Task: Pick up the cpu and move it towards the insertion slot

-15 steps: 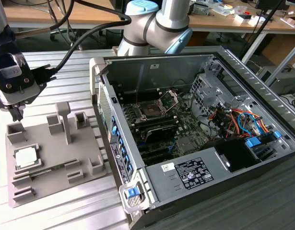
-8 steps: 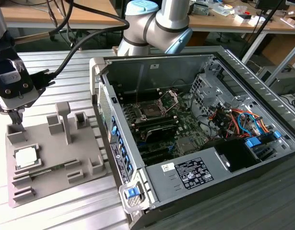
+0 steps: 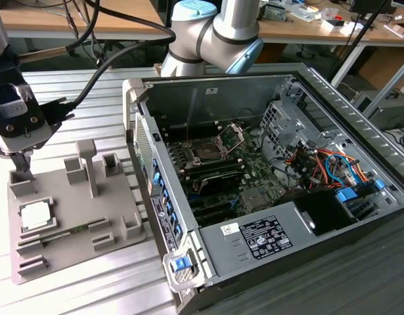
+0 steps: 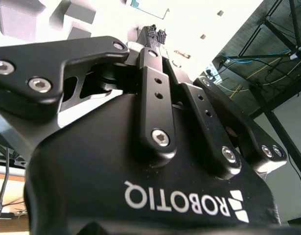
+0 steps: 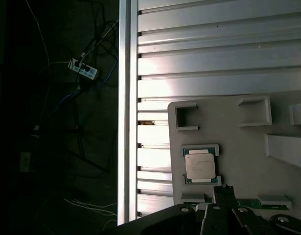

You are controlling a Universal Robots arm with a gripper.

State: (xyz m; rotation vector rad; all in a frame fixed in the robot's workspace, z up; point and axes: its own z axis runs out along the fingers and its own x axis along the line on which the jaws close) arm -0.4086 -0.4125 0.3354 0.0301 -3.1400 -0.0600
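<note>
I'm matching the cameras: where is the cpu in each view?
Exterior view: cpu in the grey tray, exterior view's left, near the gripper.
First wrist view: in its tray pocket, just ahead of the gripper.
Second wrist view: glare beyond the gripper; cannot tell.
Shared landmark: the tray's raised blocks.

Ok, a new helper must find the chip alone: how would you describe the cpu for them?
Start at the open computer case; on the exterior view's left of it lies a grey tray. The cpu sits flat in a square recess near the tray's side farthest from the case: the one silvery-white square among grey plastic blocks.
</note>
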